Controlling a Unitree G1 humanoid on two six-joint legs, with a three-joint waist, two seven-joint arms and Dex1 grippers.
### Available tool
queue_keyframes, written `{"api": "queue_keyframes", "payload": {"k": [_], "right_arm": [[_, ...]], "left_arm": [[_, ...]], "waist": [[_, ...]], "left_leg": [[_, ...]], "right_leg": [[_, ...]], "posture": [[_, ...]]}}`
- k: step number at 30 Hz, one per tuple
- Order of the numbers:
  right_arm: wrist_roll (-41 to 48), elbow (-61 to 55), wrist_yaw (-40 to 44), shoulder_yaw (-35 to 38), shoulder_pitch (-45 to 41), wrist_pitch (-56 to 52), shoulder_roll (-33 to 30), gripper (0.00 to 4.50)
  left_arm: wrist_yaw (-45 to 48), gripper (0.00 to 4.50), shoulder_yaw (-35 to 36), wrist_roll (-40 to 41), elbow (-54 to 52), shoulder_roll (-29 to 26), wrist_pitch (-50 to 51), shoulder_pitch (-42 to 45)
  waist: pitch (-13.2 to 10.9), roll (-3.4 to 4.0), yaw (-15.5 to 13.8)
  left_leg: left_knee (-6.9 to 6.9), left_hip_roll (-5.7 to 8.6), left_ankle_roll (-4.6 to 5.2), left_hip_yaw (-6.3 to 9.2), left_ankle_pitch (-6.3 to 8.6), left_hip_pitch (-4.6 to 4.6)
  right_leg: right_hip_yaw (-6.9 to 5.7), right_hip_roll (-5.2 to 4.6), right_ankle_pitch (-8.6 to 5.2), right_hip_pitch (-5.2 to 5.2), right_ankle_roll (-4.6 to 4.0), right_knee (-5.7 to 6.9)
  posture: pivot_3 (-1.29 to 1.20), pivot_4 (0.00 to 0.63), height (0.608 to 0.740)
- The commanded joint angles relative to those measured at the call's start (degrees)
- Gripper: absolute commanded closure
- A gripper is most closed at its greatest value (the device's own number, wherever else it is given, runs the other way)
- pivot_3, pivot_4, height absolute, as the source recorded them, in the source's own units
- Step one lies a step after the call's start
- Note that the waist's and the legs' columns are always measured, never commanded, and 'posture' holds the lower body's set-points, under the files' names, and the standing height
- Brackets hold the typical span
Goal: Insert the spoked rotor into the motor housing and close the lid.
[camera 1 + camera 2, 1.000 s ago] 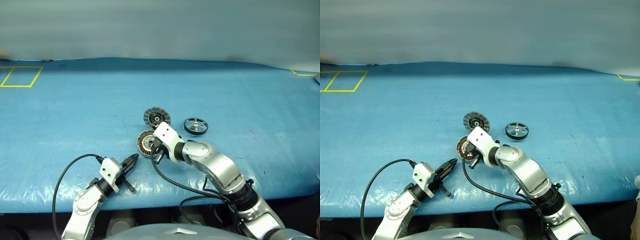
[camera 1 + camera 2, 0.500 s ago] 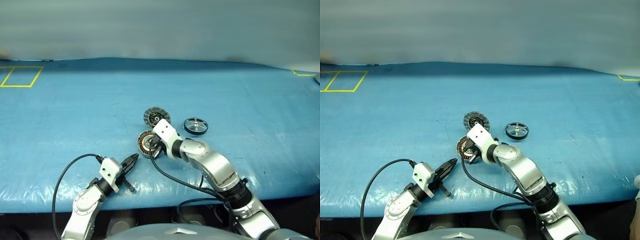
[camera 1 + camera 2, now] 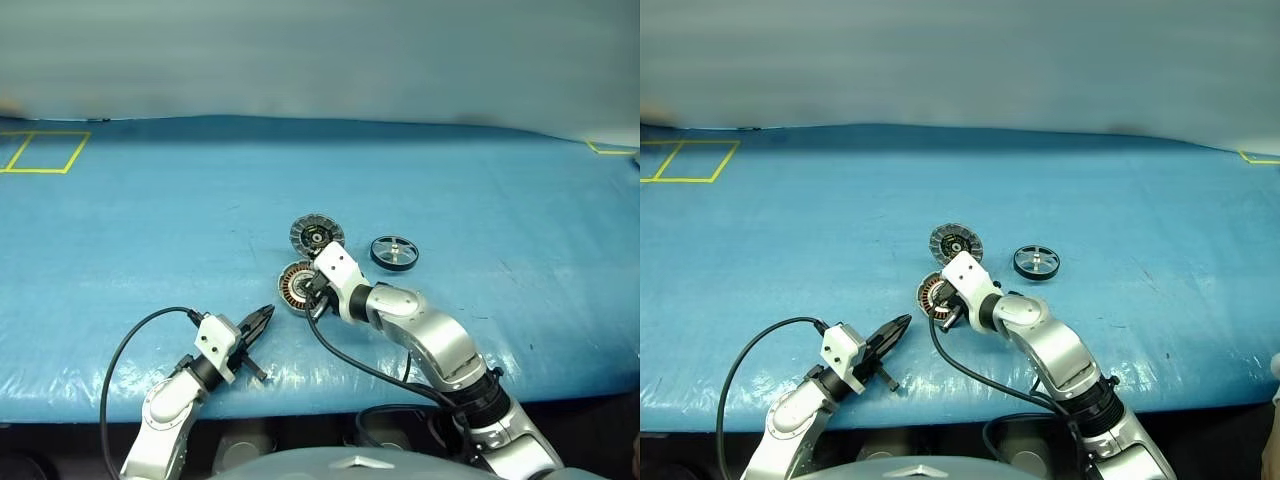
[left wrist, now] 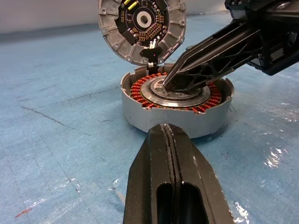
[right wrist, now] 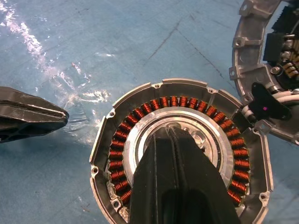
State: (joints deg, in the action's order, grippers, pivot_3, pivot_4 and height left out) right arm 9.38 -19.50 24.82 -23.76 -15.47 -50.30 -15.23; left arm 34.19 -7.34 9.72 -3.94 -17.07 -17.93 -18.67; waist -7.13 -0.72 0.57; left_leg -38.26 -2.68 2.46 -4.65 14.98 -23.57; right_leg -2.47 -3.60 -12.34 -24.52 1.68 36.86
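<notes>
On the blue table [image 3: 150, 210] there is one housing [image 3: 296, 288], one lid [image 3: 316, 236] and one rotor [image 3: 394, 252]. Two grippers are there, left [image 3: 262, 322] and right [image 4: 167, 84].

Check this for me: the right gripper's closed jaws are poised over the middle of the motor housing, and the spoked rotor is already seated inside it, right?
Not quite. The right gripper is shut over the centre of the motor housing, but the spoked rotor is not inside it; it lies apart on the blue table, as the left eye view shows. The left wrist view shows just copper windings inside.
</notes>
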Motion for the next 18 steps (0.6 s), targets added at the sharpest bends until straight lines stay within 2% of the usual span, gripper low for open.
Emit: {"api": "queue_keyframes", "payload": {"k": [1,18], "right_arm": [[-0.21,-0.84,-1.14,1.91,0.85,-0.63,-0.22,4.48],[2.09,-6.27,-2.14,5.18,0.34,-1.57,1.55,4.48]], "left_arm": [[0.44,4.5,0.23,0.61,0.01,-0.03,-1.14,0.29],[0.7,4.5,0.31,0.64,-0.64,-0.01,-0.47,0.39]], "waist": [[0.0,0.0,0.01],[-0.02,0.02,0.1]], "left_leg": [[-0.01,-0.01,0.0,0.0,0.0,0.01],[0.03,-0.02,0.0,-0.01,0.0,-0.11]], "right_leg": [[0.0,0.0,0.0,-0.01,0.0,0.0],[0.01,0.04,0.01,0.01,0.01,0.02]], "posture": [[0.0,0.15,0.74],[0.0,0.15,0.74]]}}
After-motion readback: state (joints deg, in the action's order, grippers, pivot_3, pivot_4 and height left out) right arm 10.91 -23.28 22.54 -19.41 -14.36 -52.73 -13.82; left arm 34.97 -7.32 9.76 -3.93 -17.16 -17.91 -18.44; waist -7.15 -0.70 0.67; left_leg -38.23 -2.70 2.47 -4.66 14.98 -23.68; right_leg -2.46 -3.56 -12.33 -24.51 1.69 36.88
